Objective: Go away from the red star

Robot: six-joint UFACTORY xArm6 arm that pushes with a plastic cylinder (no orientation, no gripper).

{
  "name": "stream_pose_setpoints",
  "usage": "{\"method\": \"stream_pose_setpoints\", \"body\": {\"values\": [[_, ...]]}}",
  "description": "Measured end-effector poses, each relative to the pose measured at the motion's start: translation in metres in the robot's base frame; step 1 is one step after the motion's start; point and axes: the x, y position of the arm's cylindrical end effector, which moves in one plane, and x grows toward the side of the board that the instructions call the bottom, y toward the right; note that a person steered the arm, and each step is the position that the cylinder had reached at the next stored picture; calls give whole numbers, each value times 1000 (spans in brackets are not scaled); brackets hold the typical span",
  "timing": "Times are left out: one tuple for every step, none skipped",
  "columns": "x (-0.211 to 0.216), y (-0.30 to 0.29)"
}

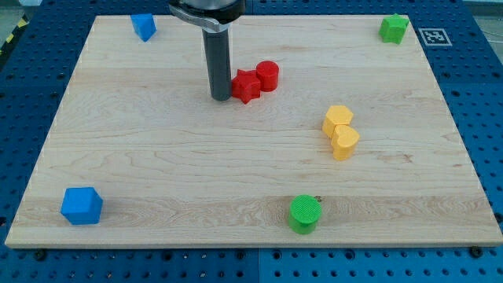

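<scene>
Retreat not yet made, judging by position: my tip [220, 97] is sitting just beside the small red star-shaped block [247, 86], on its left, upper centre of the frame, touching or nearly so. A red cylinder block [268, 75] is resting against the star's upper right. The dark rod is hanging near-vertical from the top edge onto the pale wooden worktop [157, 173]. No claw is fitted here, so open-or-closed does not apply. Whole move away is remaining; left and below are looking open.

A pale wooden board [157, 181] lies on a blue perforated table [487, 94] (evenly lit).
</scene>
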Motion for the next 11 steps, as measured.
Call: {"method": "stream_pose_setpoints", "body": {"values": [[1, -3], [8, -10], [8, -10], [20, -10], [24, -10], [39, -10], [50, -10], [62, -10], [63, -10], [71, -10], [80, -10]]}}
